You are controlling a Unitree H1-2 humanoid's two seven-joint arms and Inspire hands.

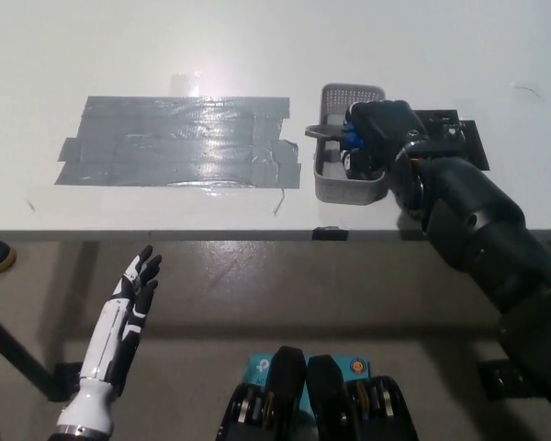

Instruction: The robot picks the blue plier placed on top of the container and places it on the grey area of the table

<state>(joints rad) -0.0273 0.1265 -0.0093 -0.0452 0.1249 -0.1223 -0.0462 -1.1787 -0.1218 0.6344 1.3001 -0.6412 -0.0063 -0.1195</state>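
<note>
The blue plier lies across the top of a small grey container on the white table, its metal nose sticking out to the left. My black right hand is over the container with its fingers closed around the plier's blue handles. The handles are mostly hidden under the hand. The grey taped area lies to the left of the container. My white left hand rests below the table's front edge at the lower left, fingers apart and holding nothing.
A black flat object lies on the table behind my right arm. The table's front edge runs across the middle of the view. A thin loose strand lies near the tape's right corner.
</note>
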